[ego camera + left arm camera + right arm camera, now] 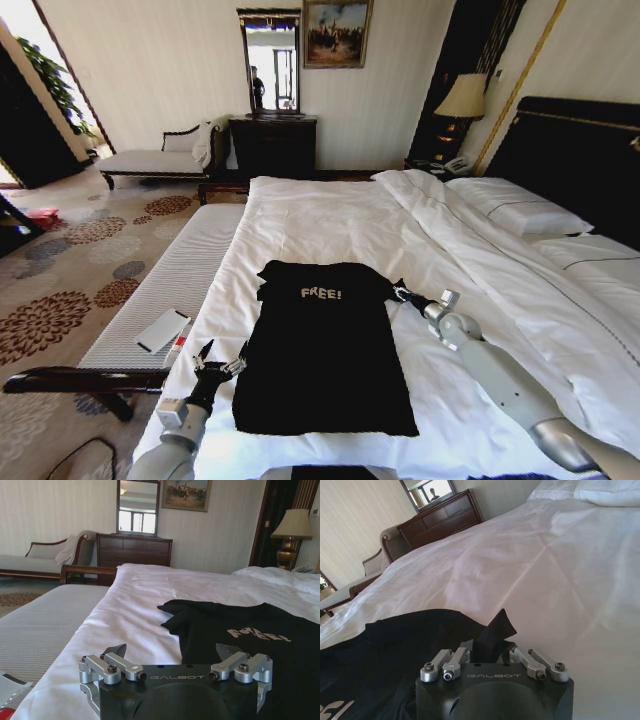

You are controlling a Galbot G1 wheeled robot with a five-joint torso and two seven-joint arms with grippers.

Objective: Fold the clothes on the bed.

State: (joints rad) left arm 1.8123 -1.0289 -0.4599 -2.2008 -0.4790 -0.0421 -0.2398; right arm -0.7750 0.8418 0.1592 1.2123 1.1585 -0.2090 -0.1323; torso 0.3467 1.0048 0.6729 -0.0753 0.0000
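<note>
Head view – clothes: the black top [322,352] lies flat on the white duvet of the bed [330,215], near the foot edge, its white "FREE!" lettering toward the dresser side.
Head view – left hand: the left hand [220,362] hovers just beside the top's left side edge, low near the bed's foot corner, fingers spread and released.
Head view – right hand: the right hand [402,293] sits at the top's right shoulder corner, fingers closing on a bit of the black fabric.
Head view – bench: a grey bench [165,290] stands along the bed's left edge.
Left wrist view – left hand: the left hand [172,652] is released, one fingertip over white duvet and the other over the black top [250,645]; whether either touches the cloth is unclear.
Right wrist view – right hand: the right hand [492,647] is closing on a raised fold of the top [395,650], which stands up between its fingers; white duvet stretches beyond to the dresser [440,522].
</note>
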